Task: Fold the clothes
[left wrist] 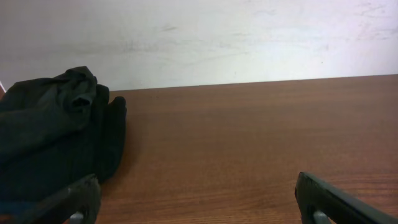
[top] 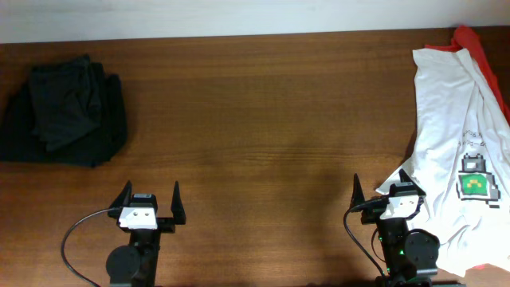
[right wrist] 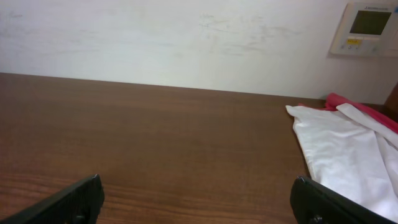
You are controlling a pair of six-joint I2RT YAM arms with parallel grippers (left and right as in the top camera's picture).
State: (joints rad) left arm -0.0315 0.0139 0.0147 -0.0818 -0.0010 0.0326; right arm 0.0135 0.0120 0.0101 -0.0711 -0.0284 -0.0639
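the white t-shirt lies crumpled at the right edge of the table, print side up, its hem end just beside the right gripper. the red t-shirt lies under it, showing at the far corner. a dark garment pile sits far left, well apart.

step in hand, as judged: fetching the white shirt to the open middle of the table. it is best done by pinching one layer only near a shoulder or hem corner, so the red shirt stays behind, then dragging the cloth low and flat to spread it out.

both arms sit drawn in at the near edge, wrists level, fingers pointing across the table. the left gripper has jaws spread wide and holds nothing. the right gripper's jaws are likewise spread and empty, its outer finger well above the white cloth.
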